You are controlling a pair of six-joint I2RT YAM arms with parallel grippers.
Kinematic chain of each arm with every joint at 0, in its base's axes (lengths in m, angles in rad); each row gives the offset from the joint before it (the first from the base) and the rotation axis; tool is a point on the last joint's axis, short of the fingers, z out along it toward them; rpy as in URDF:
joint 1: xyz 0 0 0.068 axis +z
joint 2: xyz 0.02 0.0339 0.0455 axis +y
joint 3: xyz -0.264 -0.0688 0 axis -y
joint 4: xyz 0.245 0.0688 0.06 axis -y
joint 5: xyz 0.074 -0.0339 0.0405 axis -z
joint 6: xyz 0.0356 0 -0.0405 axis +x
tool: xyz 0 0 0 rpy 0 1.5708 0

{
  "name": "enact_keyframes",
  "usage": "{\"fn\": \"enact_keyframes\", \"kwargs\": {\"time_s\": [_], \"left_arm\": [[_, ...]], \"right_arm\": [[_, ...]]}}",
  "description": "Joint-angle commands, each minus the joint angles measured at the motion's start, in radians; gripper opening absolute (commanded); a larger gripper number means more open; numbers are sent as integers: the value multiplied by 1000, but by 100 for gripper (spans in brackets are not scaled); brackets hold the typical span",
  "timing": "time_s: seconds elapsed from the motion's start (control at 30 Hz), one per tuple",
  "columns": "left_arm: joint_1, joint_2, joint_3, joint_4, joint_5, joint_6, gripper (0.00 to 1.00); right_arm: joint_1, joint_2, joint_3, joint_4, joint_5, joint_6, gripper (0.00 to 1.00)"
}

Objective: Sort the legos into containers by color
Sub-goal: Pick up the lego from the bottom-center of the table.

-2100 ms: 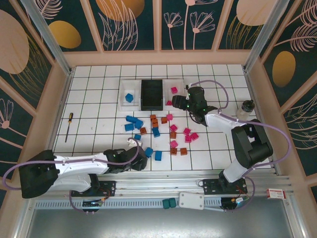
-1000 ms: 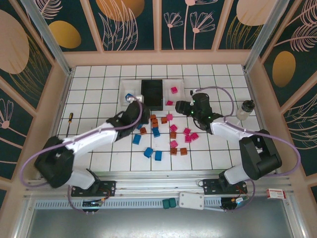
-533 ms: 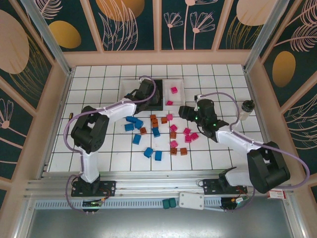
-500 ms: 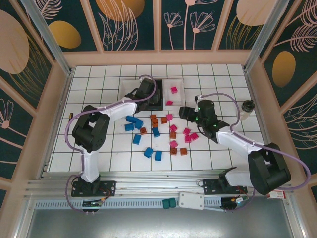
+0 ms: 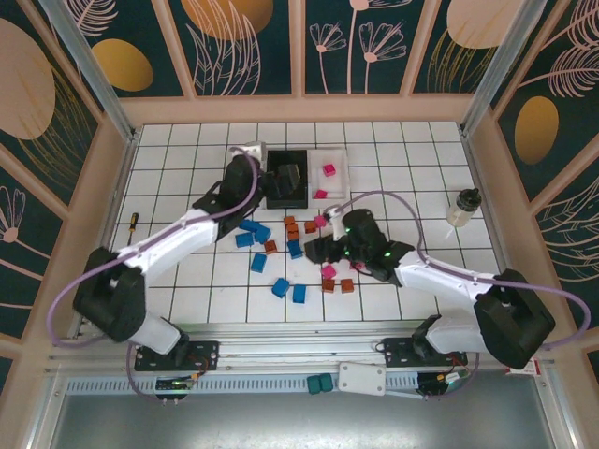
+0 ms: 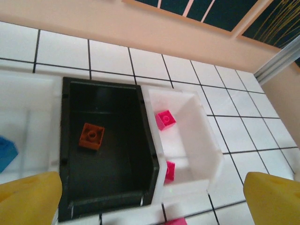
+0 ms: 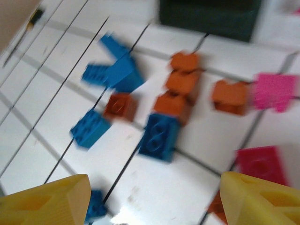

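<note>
left gripper [image 6: 150, 199] spread wide over my black bin [image 6: 117, 159], one orange brick [image 6: 91, 136] inside; right gripper [image 7: 154, 201] parted, empty, above scattered legos [image 7: 159, 136].

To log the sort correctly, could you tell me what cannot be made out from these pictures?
Left white bin, left wrist view: cut by the left edge, blue brick count unknown; in the top view the left arm covers it.
Right wrist view: blur smears the loose bricks; the top edge cuts the black bin.
Top view: the right arm hides whatever lies beneath it.
</note>
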Motion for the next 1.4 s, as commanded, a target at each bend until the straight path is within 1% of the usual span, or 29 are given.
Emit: {"fn": "enact_keyframes", "kwargs": {"time_s": [0.0,0.07,0.17,0.27,0.4,0.53,0.73,0.9,0.97,1.1,1.2,1.23,1.27,1.37], "left_arm": [[1,-103,-156,-3,-19,-42,99],[0,-190,-235,-37,-63,-40,99],[1,-331,-336,-99,-133,-47,99],[1,-458,-409,-155,-196,-69,99],[0,-560,-468,-211,-239,-91,99],[0,-585,-475,-242,-262,-91,99],[0,-571,-468,-248,-277,-92,99],[1,-568,-471,-238,-273,-94,99],[1,-565,-472,-238,-271,-93,99],[1,-560,-474,-239,-270,-93,99],[0,-562,-478,-240,-280,-101,99],[-1,-563,-481,-241,-284,-105,99],[1,-566,-483,-242,-288,-109,99],[1,-576,-492,-249,-304,-124,99]], "right_arm": [[106,72,68,-78,20,-91,73],[171,128,114,-103,56,-112,74],[240,216,175,-126,109,-137,74],[277,296,228,-149,144,-158,75],[317,381,278,-181,189,-182,76],[350,443,315,-203,227,-193,76],[369,495,340,-216,229,-200,70],[383,491,330,-212,202,-202,74],[388,493,327,-221,202,-206,74],[388,498,319,-215,202,-216,63],[379,485,325,-184,167,-224,50],[374,475,327,-166,155,-226,43],[364,465,332,-148,140,-227,38],[316,425,362,-92,89,-229,33]]}}
